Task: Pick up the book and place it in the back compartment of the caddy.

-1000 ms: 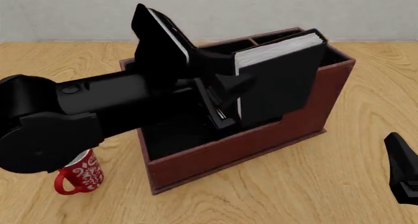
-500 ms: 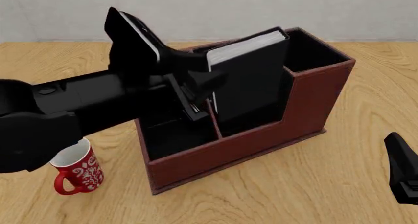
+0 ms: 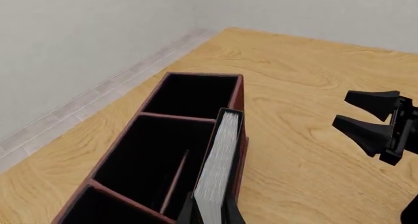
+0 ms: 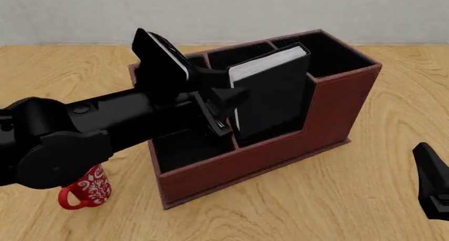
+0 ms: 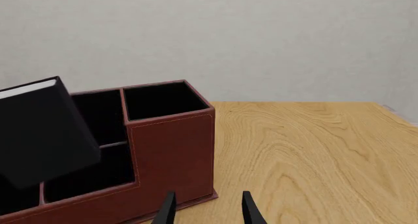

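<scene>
Book (image 4: 270, 91) lowered slightly into caddy (image 4: 281, 146), left hand (image 4: 223, 110) clamped on it; red mug (image 4: 84, 191) near-left; right hand (image 5: 205, 210) apart, idle.

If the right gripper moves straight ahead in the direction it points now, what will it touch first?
Most likely the caddy: in the right wrist view its raised red-brown end stands just beyond the open right gripper. Depth is unclear, and it may clip only the near corner.

The left arm reaches over the caddy (image 4: 281, 146), its hand (image 4: 223, 110) clamped on the book (image 4: 274, 96) above the central cells. The right hand (image 5: 205, 209) sits low beside the caddy's raised end, fingers parted.
</scene>
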Robot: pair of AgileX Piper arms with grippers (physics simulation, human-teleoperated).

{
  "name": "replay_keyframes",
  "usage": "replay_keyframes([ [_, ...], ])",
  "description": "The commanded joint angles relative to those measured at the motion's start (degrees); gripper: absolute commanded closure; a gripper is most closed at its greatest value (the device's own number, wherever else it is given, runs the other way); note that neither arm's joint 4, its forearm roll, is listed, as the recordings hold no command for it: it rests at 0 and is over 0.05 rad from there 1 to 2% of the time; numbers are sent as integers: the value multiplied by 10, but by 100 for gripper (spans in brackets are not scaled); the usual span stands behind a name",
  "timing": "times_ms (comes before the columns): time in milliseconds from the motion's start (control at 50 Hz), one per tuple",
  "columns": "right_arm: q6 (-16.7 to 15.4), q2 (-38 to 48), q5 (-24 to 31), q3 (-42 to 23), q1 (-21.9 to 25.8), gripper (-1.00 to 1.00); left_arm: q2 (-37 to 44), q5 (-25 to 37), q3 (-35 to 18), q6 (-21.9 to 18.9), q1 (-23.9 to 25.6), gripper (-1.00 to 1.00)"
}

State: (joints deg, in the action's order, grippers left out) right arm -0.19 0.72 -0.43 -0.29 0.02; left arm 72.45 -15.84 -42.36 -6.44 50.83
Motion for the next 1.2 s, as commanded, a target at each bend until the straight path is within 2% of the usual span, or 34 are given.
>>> replay_keyframes([
  [20, 0, 0, 0, 0, 0, -100, 17, -11, -12, -12, -1, 100],
  [400, 0, 0, 0, 0, 0, -100, 44, -27, -22, -16, -28, 100],
  [1200, 0, 0, 0, 0, 0, -100, 86, -41, -38, -11, -28, 100],
])
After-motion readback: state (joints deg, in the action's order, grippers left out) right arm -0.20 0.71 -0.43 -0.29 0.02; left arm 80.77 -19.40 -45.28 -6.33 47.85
